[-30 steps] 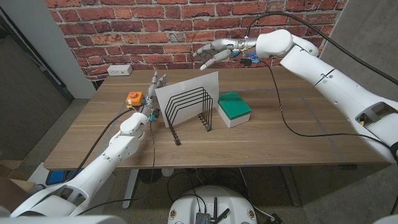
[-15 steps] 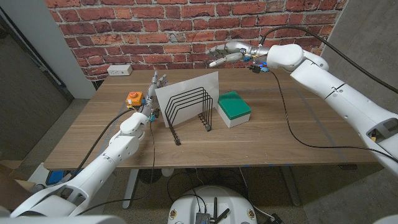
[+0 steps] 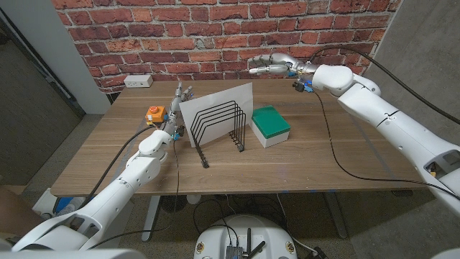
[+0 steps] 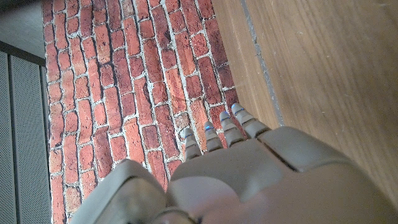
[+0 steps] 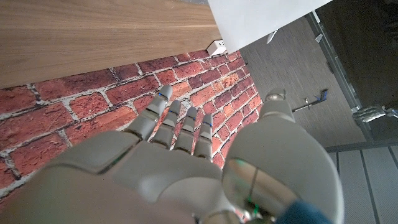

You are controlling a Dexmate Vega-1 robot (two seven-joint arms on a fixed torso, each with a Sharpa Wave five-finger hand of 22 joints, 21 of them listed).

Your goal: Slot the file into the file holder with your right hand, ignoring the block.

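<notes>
File stands in the holder, right hand held high and empty

File (image 3: 223,99), a white sheet, stands upright in the black wire file holder (image 3: 218,128) near the middle of the bench (image 3: 323,158), leaning at the holder's back. Just beside the holder on the robot's right sits the block (image 3: 270,126), green on top with a white base, close to the wire feet but not clearly touching them. On the other side, an orange and grey object (image 3: 156,114) lies near the left hand (image 3: 180,101), which stands upright right at the file's edge with fingers extended and nothing in them; whether it touches the sheet I cannot tell. A white power socket (image 3: 138,80) rests at the bench's far edge by the brick wall (image 3: 180,36).

From the head view, the right hand (image 3: 272,65) hangs in the air past the bench's far side, well apart from the file, fingers stretched out and holding nothing. The right wrist view adds a corner of the white file (image 5: 261,18) against the wood, and the fingers (image 5: 180,127) spread toward the bricks. The left wrist view gives that hand's fingertips (image 4: 214,134) against wall and bench edge.
</notes>
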